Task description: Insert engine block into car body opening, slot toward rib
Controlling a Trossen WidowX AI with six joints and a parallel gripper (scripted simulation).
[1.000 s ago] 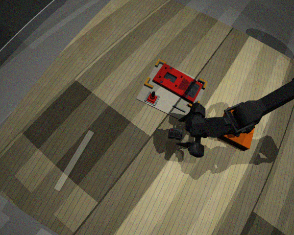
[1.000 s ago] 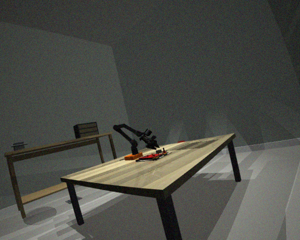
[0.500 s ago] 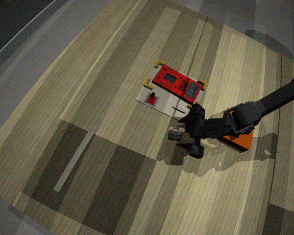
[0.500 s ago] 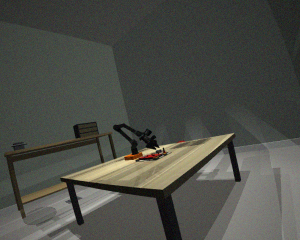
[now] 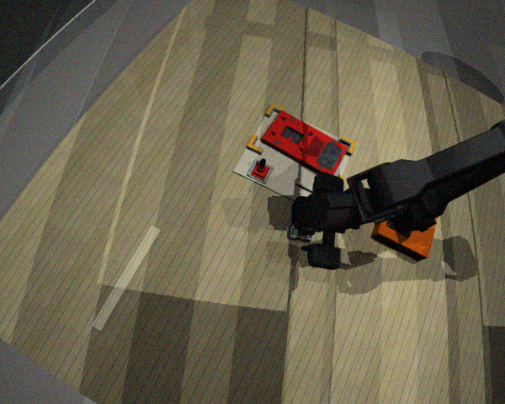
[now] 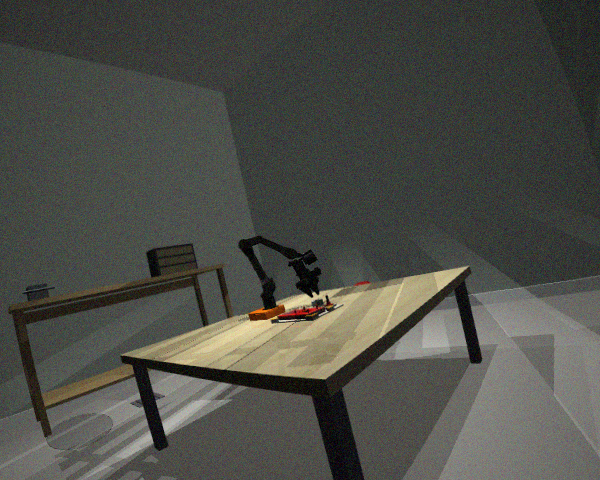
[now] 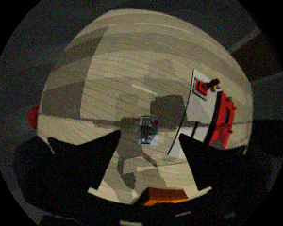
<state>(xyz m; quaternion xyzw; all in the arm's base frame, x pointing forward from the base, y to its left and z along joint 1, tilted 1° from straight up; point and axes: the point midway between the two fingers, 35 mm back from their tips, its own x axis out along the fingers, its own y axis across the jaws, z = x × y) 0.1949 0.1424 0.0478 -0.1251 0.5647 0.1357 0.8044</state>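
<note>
The engine block [image 5: 297,235] [image 7: 148,131] is a small grey block lying on the wooden table [image 5: 156,217], in front of the white mat [image 5: 283,176]. The red car body [image 5: 305,146] [image 6: 300,312] [image 7: 226,120] lies flat on that mat, with a dark opening near each end. My gripper [image 5: 318,221] [image 6: 309,289] [image 7: 151,135] is open wide and empty. It hangs above the engine block with a finger on each side, well clear of it. The arm hides part of the block in the overhead view.
An orange block [image 5: 407,241] [image 6: 265,312] [image 7: 167,200] lies under my arm, right of the gripper. A small red base with a black peg [image 5: 261,168] [image 7: 208,86] stands on the mat's left corner. Orange corner brackets [image 5: 255,144] frame the car body. A side bench [image 6: 114,291] stands off the table.
</note>
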